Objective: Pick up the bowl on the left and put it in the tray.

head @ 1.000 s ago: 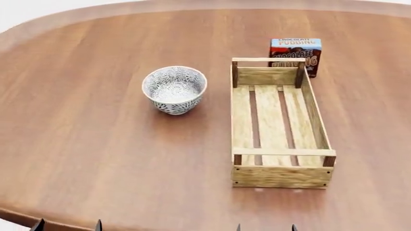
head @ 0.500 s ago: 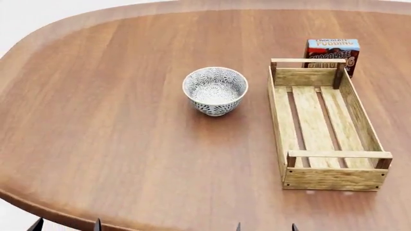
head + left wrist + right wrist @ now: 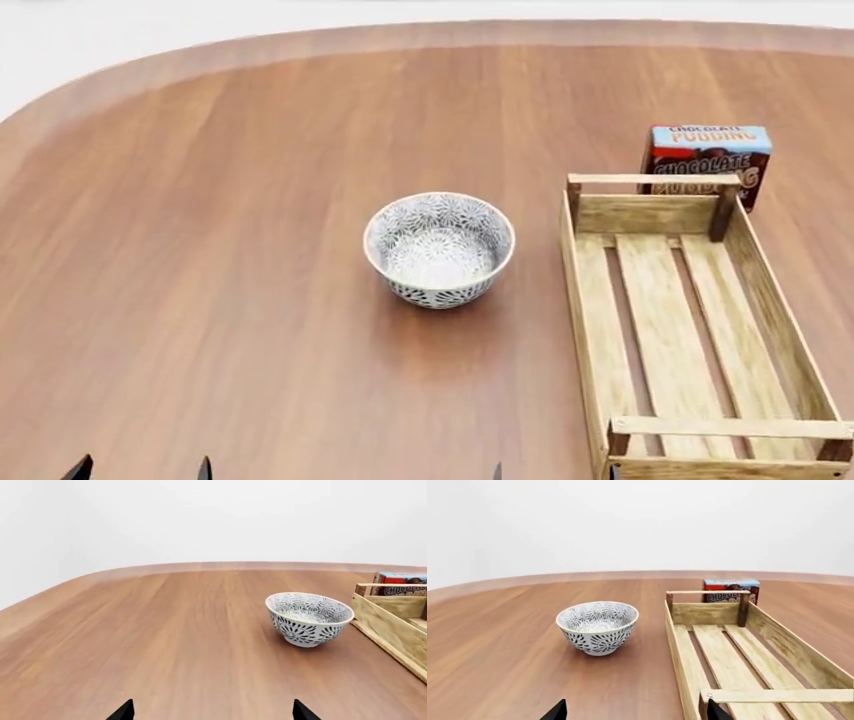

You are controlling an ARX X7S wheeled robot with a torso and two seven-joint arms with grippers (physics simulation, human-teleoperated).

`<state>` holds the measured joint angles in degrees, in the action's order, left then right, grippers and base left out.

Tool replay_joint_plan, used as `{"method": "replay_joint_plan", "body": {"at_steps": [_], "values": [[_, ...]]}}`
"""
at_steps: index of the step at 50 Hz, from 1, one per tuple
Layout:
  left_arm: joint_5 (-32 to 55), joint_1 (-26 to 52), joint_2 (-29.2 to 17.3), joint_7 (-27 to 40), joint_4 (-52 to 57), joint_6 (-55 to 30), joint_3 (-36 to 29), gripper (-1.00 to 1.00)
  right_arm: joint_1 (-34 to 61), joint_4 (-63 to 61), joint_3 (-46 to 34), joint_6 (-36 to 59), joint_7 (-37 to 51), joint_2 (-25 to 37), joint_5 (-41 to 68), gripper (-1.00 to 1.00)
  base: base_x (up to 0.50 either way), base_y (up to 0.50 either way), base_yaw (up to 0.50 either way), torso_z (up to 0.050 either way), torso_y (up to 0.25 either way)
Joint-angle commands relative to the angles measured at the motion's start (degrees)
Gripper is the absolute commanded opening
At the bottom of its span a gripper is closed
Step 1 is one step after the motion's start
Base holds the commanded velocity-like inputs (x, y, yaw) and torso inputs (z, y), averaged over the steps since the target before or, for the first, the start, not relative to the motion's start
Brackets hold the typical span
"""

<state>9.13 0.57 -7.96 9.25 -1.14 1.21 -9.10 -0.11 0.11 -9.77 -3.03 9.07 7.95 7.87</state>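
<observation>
The bowl [image 3: 439,250], white with a dense grey-blue floral pattern, stands upright on the wooden table, left of the tray [image 3: 581,330], a long light-wood slatted crate. A gap of bare table separates them. In the left wrist view the bowl [image 3: 309,619] is well ahead of my left gripper [image 3: 212,712], which is open and holds nothing; the tray [image 3: 390,625] shows at that frame's edge. My right gripper [image 3: 635,711] is also open and holds nothing, with the bowl [image 3: 598,627] and tray [image 3: 684,655] ahead of it. Only fingertips of the left gripper [image 3: 142,470] and right gripper [image 3: 553,472] show in the head view.
A chocolate pudding box [image 3: 707,155] stands upright just behind the tray's far end, also seen as the pudding box [image 3: 730,590] and the pudding box [image 3: 400,582]. The table's rounded edge [image 3: 80,85] curves round at the far left.
The head view has shifted: the bowl, tray and box first slid right in the picture, then lower and larger. They keep the same places relative to each other. Both grippers stay open.
</observation>
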Motion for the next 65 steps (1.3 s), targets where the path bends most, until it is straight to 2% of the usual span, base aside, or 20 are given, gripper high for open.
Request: {"method": "replay_joint_plan", "body": {"at_steps": [1,23,31,34,35,36,40,41,44,45,47,48,50,56,59,65], "values": [[0.5,0.1,-0.4,0.4,-0.4,0.4,-0.4,1.00,0.1,0.3,-0.5,-0.4,0.5,0.4,0.4,1.00,0.50,-0.03,0.00,0.000,0.000],[1.4,0.4,-1.0,1.3,-0.3,-0.1,-1.1,1.00,0.8,0.5,-1.5,0.9,1.0,1.1,1.3,1.00,0.50,-0.02,0.00,0.000,0.000],[2.1,1.2,-1.1,2.4,0.5,-1.4,-0.6,1.00,1.9,0.5,-1.9,3.6,1.1,1.5,2.0,1.00,0.01,0.00,0.00,0.000,0.000],[1.5,1.9,-1.4,4.1,2.4,-3.1,-0.2,1.00,2.9,-0.5,-0.9,7.6,3.0,1.4,2.7,1.00,0.00,0.00,0.00,0.000,0.000],[3.5,2.3,-2.3,2.8,5.4,-7.5,-0.6,1.00,3.5,-2.4,-0.7,10.8,3.2,2.0,3.2,1.00,0.00,0.00,0.00,0.000,0.000],[3.5,2.3,-2.4,2.9,5.5,-7.7,-0.6,1.00,3.6,-4.3,-0.5,13.1,3.1,2.4,4.2,1.00,0.00,0.00,0.00,0.000,0.000],[5.4,3.9,-4.5,3.7,14.7,-18.2,-0.9,1.00,5.1,-15.8,0.8,26.1,5.1,4.8,7.4,1.00,0.00,0.00,0.00,0.000,0.000],[8.5,5.3,-6.0,4.0,21.2,-26.2,-0.3,1.00,6.6,-24.2,1.9,34.0,7.3,6.4,8.8,1.00,0.00,0.00,0.00,0.000,0.015],[12.5,6.7,-7.9,4.4,29.4,-34.4,0.6,1.00,8.8,-33.5,3.4,43.2,8.3,8.1,12.5,1.00,0.00,0.00,0.00,0.000,0.000],[15.5,7.6,-9.0,4.8,34.5,-39.3,1.4,1.00,10.5,-38.7,4.7,49.1,9.3,8.9,15.0,1.00,0.00,0.00,0.00,0.000,0.000],[18.8,8.5,-9.6,5.5,38.3,-43.9,3.0,1.00,12.1,-42.3,6.2,53.9,10.2,9.2,17.4,1.00,0.00,0.00,0.00,0.000,0.000],[23.5,10.0,-9.7,6.6,41.8,-49.2,5.5,1.00,13.9,-45.0,8.0,58.9,10.9,9.3,20.2,1.00,0.00,0.00,0.00,0.000,0.000],[26.8,11.5,-9.8,8.0,44.4,-53.3,7.6,1.00,16.0,-47.3,10.2,63.6,12.0,9.1,22.8,1.00,0.00,0.00,0.00,0.000,0.000],[33.7,14.8,-9.7,11.0,49.4,-59.4,12.7,1.00,21.3,-52.6,15.2,72.5,14.7,8.8,27.7,1.00,0.00,0.00,0.00,0.000,0.000],[35.8,13.8,-9.2,8.3,49.5,-56.3,14.9,1.00,21.9,-53.1,16.6,72.9,13.8,8.9,29.3,1.00,0.00,0.00,0.00,0.017,0.000],[35.5,14.3,-9.5,9.5,48.8,-57.1,14.4,1.00,20.5,-53.9,15.8,70.7,12.8,9.7,29.2,1.00,0.00,0.00,0.00,0.050,0.000]]}}
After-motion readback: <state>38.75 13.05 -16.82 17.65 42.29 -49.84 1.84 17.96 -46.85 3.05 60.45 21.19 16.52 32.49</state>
